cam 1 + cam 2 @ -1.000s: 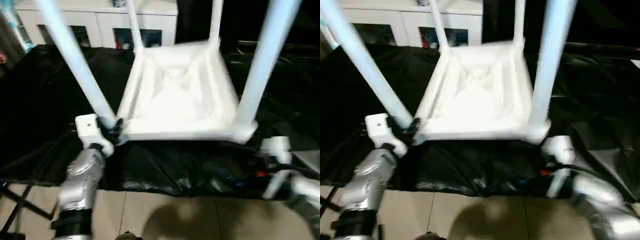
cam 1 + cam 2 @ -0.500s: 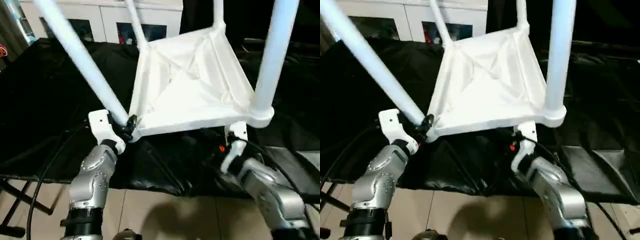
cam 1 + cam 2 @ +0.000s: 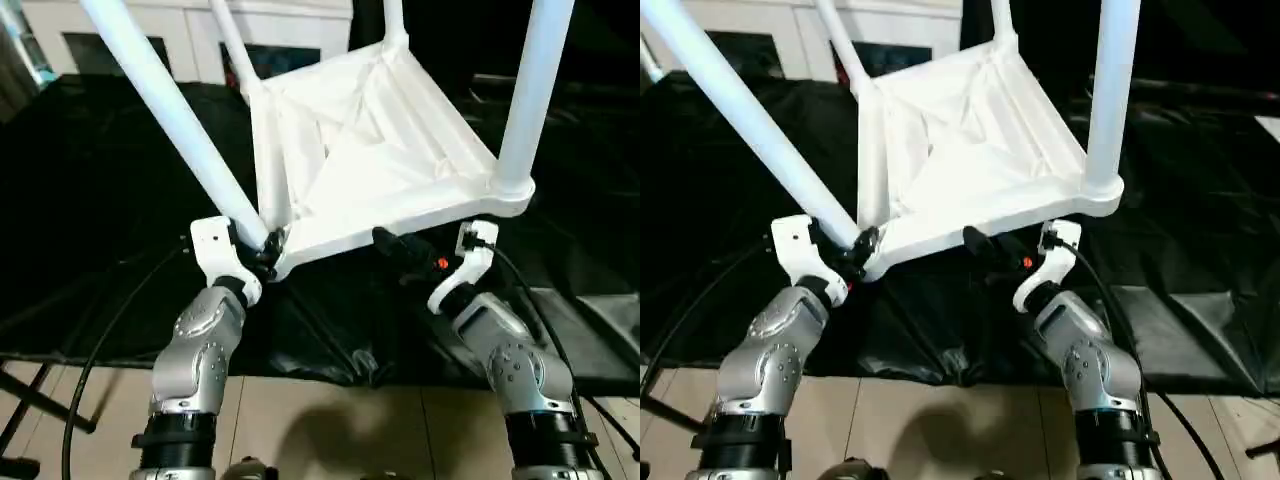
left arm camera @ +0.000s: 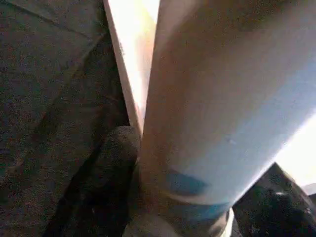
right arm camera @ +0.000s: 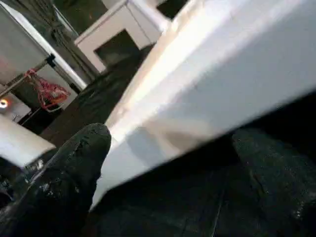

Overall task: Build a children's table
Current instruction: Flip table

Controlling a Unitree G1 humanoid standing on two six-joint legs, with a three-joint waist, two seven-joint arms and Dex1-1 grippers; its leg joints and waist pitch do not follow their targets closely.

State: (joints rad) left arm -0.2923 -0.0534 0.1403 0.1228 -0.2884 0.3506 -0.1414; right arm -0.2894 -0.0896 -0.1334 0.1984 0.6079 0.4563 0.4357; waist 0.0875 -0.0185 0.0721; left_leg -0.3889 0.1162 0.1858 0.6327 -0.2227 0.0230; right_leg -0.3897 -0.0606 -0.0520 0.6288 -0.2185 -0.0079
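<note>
The all-white plastic children's table (image 3: 370, 150) sits upside down at the centre of the head view, its ribbed underside facing up and four long tapered tube legs rising toward twelve o'clock. It is tilted, with the near edge lifted off the black-covered worktop (image 3: 90, 220).

At seven o'clock of the top, the left claw (image 3: 262, 252) is clamped around the base of the near-left leg (image 3: 170, 115), right at the corner socket; the left wrist view shows a black finger (image 4: 111, 163) pressed against the tube. At five o'clock, the right claw (image 3: 400, 250) reaches under the near rim, its fingers spread wide, one on either side of the rim's edge, not clenched on it.

The table looks light and stiff, yet bulky, and the smooth tubes may slip. A long leg gives strong leverage on its socket, so holds close to the corner or on the rim seem safest. White cabinets (image 3: 190, 45) stand beyond the worktop at eleven o'clock.
</note>
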